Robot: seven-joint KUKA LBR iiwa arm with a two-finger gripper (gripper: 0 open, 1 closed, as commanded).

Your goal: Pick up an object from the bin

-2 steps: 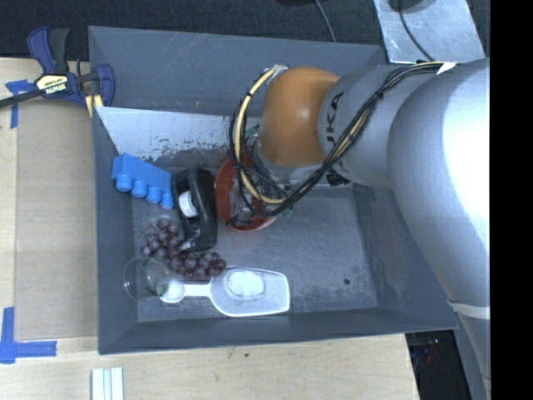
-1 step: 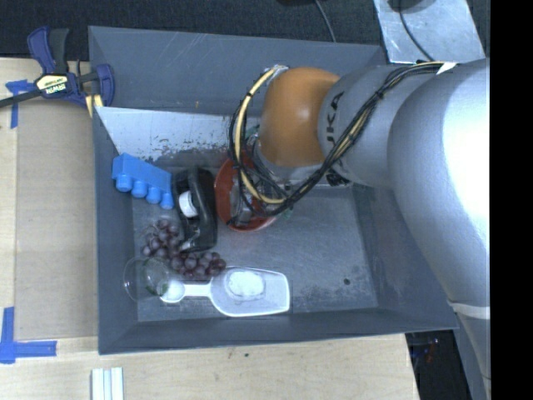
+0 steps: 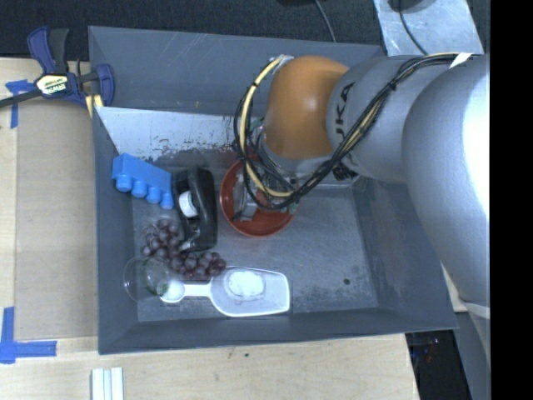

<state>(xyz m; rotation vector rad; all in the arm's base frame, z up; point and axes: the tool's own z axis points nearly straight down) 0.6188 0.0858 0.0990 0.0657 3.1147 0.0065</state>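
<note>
**Low over the red dish, grip unreadable**

The gripper (image 3: 248, 202) hung inside a round, glossy red dish (image 3: 271, 223) near the middle of the bin, just below the back wall. Whether it was released or clenched could not be told, since the smooth orange dome (image 3: 304, 107) on the wrist and loops of yellow and black cable (image 3: 250, 119) covered it from above. The thick grey arm (image 3: 416, 115) crossed in from the right and hid the bin's upper right corner.

The bin (image 3: 375, 248) was dull grey metal with sloping walls. Its floor was scuffed and speckled with dark marks, and the paler back wall was peppered with dark flecks along its lower edge.

Left of the dish, and close beside it, stood a black, hard-looking object (image 3: 200, 211) with a white patch on its top. A blue plastic block (image 3: 143, 178) with rounded studs lay further left, against the back wall. Below the black object a cluster of dark purple grapes (image 3: 171, 244), small and round, touched its lower end. A clear glass (image 3: 141, 280) lay on its side in the front left corner. A white plastic scoop (image 3: 241, 288), with a broad bowl and short handle, lay along the front wall, its handle end at the glass. The right half of the floor was bare metal.
</note>
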